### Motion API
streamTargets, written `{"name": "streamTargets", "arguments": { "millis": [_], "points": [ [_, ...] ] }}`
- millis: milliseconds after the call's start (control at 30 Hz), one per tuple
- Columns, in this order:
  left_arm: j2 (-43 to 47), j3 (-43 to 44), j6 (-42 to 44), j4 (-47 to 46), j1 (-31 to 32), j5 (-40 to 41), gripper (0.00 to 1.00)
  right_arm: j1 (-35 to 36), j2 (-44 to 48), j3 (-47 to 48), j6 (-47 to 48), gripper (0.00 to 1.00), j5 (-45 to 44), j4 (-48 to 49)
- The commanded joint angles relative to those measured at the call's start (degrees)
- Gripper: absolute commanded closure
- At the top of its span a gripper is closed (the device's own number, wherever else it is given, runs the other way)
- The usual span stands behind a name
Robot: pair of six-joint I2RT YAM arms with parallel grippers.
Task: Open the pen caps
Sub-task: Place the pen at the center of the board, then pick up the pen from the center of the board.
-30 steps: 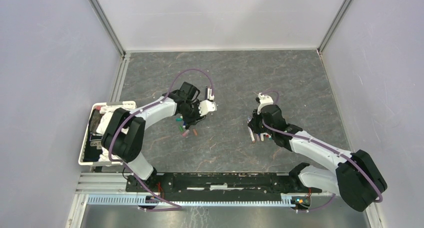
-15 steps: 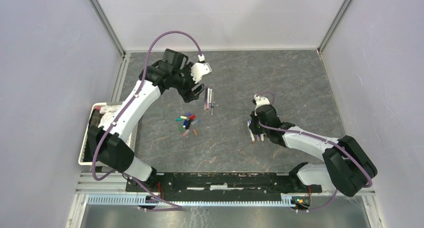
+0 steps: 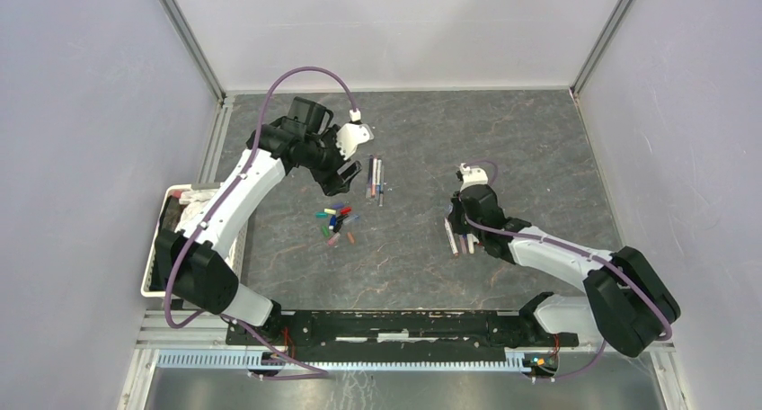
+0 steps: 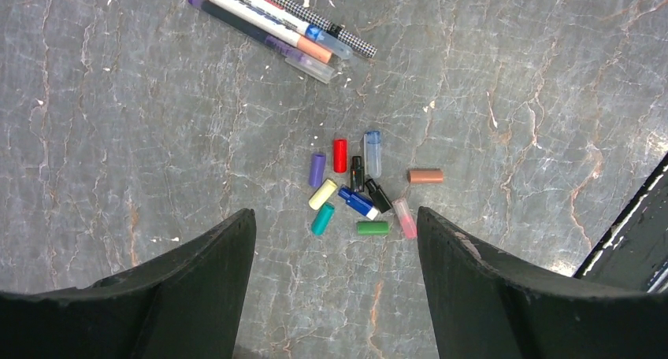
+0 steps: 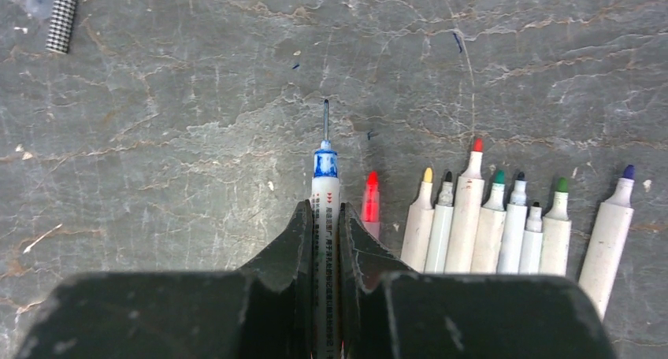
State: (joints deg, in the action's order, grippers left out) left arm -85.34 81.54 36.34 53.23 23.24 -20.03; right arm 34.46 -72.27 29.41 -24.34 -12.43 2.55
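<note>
Your dark grey marbled surface inside pale lilac walls, right fingers clamped on a white needle-tipped pen with blue collar, just beside a row of uncapped white markers, loose coloured plastic caps clustered mid-surface, left fingers spread wide and empty above them, lifted off the caps since a second ago.

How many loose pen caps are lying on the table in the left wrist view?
11, in one cluster on the table. Upper row: purple, red, black, clear blue, brown. Lower: yellow, blue, second black, teal, green, pink. None seems hidden.
</note>
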Motion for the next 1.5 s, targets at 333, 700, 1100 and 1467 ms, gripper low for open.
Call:
{"name": "streamTargets", "arguments": {
  "millis": [333,700,1100,1467],
  "points": [
    [3.0,-1.2,-2.6,-0.4,-0.8,-2.5,0.19,0.1,-3.8,-0.2,-0.8,0.62,-2.9,2.4],
    [3.2,-0.8,-3.1,-1.0,-2.3,-3.8,0.19,0.2,1.0,-0.1,-2.0,0.64,-0.1,1.1],
    [5.5,0.6,-2.1,-2.2,-11.6,-4.1,0.0,4.8,-13.2,21.6,3.1,0.46,-0.1,-5.8],
    [5.2,-1.0,-5.8,-3.5,-12.7,-1.6,0.0,9.0,-41.3,53.2,3.8,0.55,-1.4,-15.0]
  ]
}}
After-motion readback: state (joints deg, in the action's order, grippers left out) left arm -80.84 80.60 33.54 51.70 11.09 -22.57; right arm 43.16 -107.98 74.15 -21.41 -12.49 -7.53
